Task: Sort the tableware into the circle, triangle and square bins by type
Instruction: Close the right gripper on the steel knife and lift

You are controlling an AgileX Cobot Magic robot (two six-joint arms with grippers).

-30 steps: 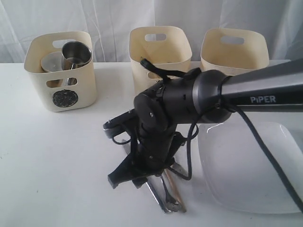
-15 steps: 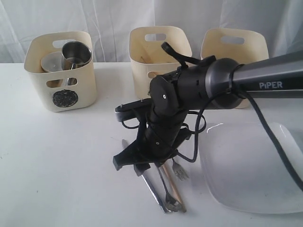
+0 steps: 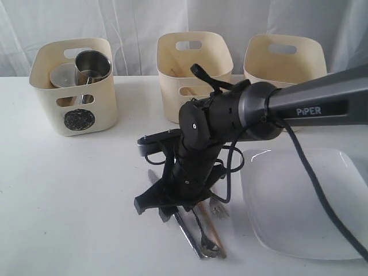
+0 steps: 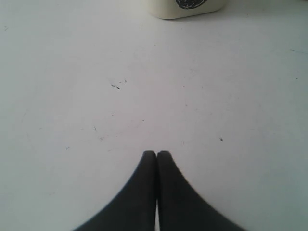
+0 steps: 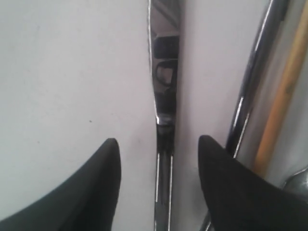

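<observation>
We judge it partway: 1 mug (image 3: 92, 64) in circle bin (image 3: 52, 109); knife (image 5: 164, 96), fork (image 3: 217, 210), 1 chopstick (image 5: 284, 91), plate (image 3: 299, 207) on table (image 4: 72, 72), unsorted. R gripper (image 5: 159, 142) low over knife, jaws spread either side, not pinching yet. L gripper (image 4: 157, 154) jaws pressed together, empty.

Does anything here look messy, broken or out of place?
Nothing looks spilled or broken. The one untidy spot is the cutlery on the table beside the white plate: the knife, spoon, fork and a wooden chopstick lie bunched close together, not yet sorted.
</observation>
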